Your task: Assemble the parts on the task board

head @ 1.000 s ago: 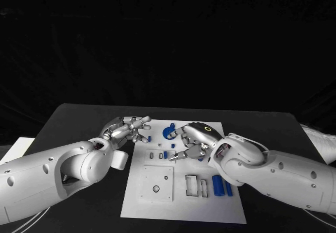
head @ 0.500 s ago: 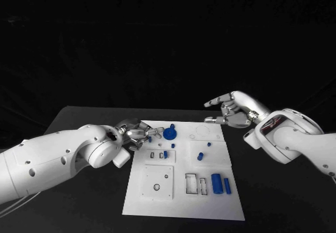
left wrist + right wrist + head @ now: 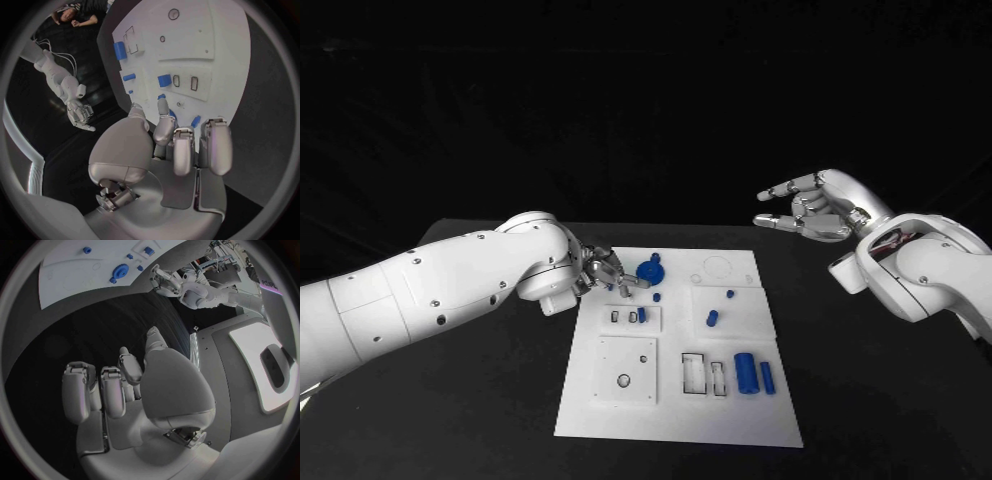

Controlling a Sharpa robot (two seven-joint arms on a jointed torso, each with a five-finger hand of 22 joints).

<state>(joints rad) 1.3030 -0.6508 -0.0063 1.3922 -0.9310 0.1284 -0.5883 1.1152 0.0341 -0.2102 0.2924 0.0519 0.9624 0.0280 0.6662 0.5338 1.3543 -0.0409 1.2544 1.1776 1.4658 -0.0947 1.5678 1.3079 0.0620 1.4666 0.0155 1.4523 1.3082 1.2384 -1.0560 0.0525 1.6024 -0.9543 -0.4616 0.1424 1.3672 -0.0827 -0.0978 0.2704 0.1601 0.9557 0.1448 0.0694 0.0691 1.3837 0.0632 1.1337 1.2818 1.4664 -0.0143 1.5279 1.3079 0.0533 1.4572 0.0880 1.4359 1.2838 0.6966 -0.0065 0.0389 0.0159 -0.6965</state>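
The white task board (image 3: 678, 400) lies in the middle of the black table. A round blue part (image 3: 651, 270) stands near its far left corner. Small blue pegs (image 3: 730, 295) and a short blue piece (image 3: 711, 319) sit mid-board, and two blue cylinders (image 3: 746, 373) lie at the right. My left hand (image 3: 606, 273) hangs over the far left corner beside the round part, fingers loosely bent downward, nothing seen in them. The left wrist view has its fingers (image 3: 181, 145) above the board (image 3: 206, 30). My right hand (image 3: 816, 210) is raised clear of the board to the right, fingers apart, holding nothing.
A raised white square plate (image 3: 625, 369) and rectangular slots (image 3: 694, 374) occupy the board's near half. Bare black table (image 3: 877, 400) surrounds the board. In the right wrist view, the board (image 3: 69, 275) and my left hand (image 3: 164, 282) lie far beyond the right hand.
My right hand has lifted off the board and drawn back up and to the right. My left arm has swung round, bringing its hand down at the board's far left corner.
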